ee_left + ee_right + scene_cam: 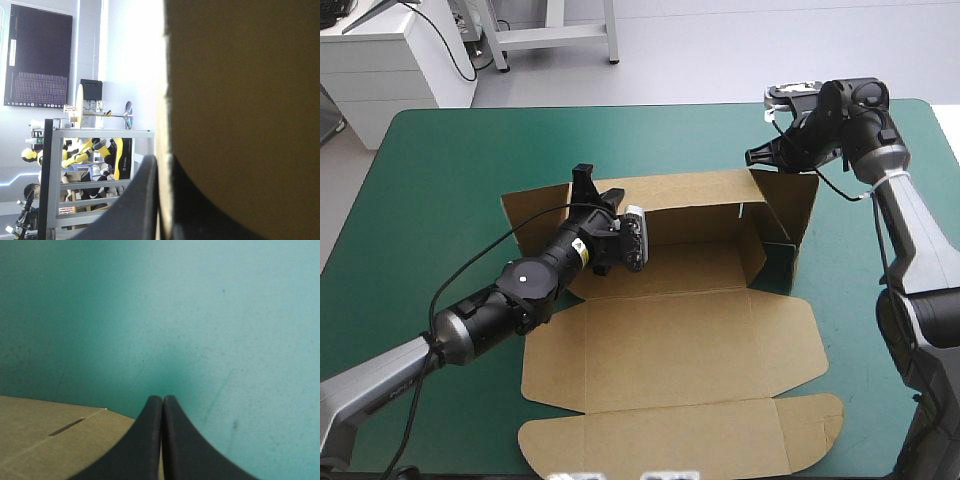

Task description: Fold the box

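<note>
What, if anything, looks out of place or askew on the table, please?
Nothing is spilled or plainly damaged. The box just looks lopsided: its right end wall stands upright, while the left end flap seems to splay outward beside the left gripper, which is shut on the far wall.

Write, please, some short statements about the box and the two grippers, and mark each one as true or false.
1. The left gripper has its jaws shut on the back wall of the box. True.
2. The jaws of the right gripper stand wide apart. False: they are shut and meet in one point, with nothing between them.
3. The near panels of the box lie flat on the teal-green cover. True.
4. The right wall of the box lies flat on the cover. False: it stands raised, next to the back wall.
</note>
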You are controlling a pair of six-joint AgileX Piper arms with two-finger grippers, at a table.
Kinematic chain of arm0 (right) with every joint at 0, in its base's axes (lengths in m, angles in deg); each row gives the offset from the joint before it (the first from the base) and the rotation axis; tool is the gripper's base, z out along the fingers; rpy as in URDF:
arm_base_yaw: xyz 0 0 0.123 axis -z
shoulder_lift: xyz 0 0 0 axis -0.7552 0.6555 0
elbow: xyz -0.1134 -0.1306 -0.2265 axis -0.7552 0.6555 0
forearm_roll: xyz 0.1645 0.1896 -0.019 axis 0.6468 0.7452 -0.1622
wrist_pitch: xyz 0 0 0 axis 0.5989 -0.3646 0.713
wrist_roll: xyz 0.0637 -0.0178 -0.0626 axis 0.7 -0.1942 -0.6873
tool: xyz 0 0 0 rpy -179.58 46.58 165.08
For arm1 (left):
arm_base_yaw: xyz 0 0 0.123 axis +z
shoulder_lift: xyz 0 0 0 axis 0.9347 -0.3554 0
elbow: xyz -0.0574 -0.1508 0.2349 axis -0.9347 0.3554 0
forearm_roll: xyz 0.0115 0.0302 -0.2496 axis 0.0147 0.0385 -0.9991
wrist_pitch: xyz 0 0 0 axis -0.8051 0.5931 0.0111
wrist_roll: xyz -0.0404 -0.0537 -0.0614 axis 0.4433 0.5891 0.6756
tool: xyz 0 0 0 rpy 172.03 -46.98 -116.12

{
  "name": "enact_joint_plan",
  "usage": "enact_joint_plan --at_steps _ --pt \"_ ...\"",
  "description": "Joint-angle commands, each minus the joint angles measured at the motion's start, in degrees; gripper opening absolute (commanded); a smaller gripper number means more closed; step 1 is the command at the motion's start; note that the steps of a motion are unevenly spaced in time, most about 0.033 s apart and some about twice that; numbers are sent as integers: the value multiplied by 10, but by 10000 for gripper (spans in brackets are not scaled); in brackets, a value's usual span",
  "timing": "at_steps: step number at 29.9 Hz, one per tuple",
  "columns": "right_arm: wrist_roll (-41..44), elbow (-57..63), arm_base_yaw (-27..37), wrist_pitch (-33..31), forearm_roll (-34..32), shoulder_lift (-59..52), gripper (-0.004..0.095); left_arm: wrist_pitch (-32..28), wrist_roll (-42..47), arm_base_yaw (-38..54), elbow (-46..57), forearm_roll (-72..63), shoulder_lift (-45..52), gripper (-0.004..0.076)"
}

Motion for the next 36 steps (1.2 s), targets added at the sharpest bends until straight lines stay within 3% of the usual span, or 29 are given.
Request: enact_joint_plan --at_steps 1,16,23,36 --pt "-16 -18 4 -14 4 -29 -21 3 9 -3 -13 9 22 -8" --pt "-28 -14 10 -23 32 -56 -21 31 9 -3 -13 7 22 -8" --pt "-54 50 20 -23 39 -97 -21 30 9 -3 -13 7 21 -8" --pt "-109 132 29 -20 123 -142 -21 31 9 -3 -13 4 21 -8"
